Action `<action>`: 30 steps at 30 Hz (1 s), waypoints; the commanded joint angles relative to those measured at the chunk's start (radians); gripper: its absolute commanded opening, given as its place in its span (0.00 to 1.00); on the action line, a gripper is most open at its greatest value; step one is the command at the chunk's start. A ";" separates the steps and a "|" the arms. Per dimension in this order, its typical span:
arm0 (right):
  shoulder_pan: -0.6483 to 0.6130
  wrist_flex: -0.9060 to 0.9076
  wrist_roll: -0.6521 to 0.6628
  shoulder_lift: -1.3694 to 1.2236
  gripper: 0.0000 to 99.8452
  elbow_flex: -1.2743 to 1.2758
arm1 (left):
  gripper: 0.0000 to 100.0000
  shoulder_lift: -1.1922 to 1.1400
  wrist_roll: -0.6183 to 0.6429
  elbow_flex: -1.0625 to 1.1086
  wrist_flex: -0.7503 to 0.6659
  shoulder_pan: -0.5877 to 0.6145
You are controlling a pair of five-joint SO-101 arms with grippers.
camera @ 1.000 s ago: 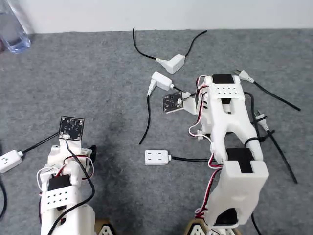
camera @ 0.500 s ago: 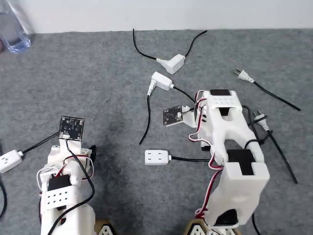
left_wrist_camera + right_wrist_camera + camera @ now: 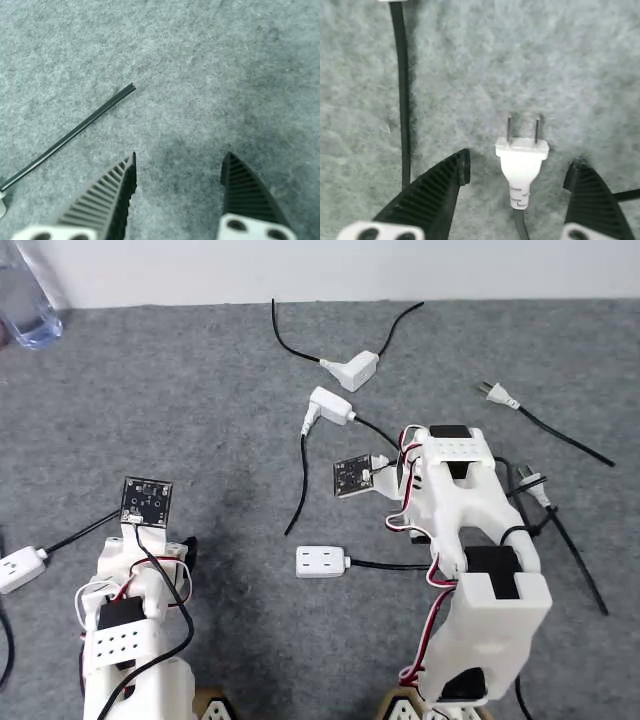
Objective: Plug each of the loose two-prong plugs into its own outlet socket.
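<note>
In the right wrist view a white two-prong plug (image 3: 521,152) lies flat on the grey carpet, prongs pointing away from the wrist. My right gripper (image 3: 520,162) is open, with one finger on each side of the plug and not touching it. My left gripper (image 3: 181,157) is open over bare carpet, near the cut end of a black cable (image 3: 70,135). The high view shows another loose plug (image 3: 497,392) at the far right and a third plug (image 3: 530,483) beside the right arm (image 3: 455,490). A white outlet strip (image 3: 322,560) lies between the arms.
Two white outlet blocks (image 3: 332,405) (image 3: 352,368) with black cables lie at the far middle. Another outlet (image 3: 18,568) sits at the left edge by the left arm (image 3: 135,580). A black cable (image 3: 400,95) runs beside the right gripper. A clear bottle (image 3: 25,300) stands at the far left corner.
The right arm has lowered toward the carpet, mostly in the first half second. The left arm has not moved.
</note>
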State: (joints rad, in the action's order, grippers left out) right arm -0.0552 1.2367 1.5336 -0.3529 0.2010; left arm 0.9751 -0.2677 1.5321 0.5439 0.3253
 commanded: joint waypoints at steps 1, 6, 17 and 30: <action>0.005 -0.050 0.012 -0.010 0.32 -0.014 | 0.26 0.014 -0.012 -0.004 -0.026 -0.003; 0.004 -0.041 0.034 -0.065 0.21 -0.055 | 0.26 0.014 -0.012 -0.004 -0.026 -0.003; 0.004 -0.039 0.034 -0.067 0.18 -0.054 | 0.26 0.014 -0.012 -0.004 -0.026 -0.003; -0.016 0.038 0.038 -0.067 0.18 -0.054 | 0.26 0.014 -0.012 -0.004 -0.026 -0.003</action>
State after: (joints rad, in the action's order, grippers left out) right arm -0.0552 1.2336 1.5566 -0.4035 0.1458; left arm 0.9751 -0.2677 1.5321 0.5439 0.3253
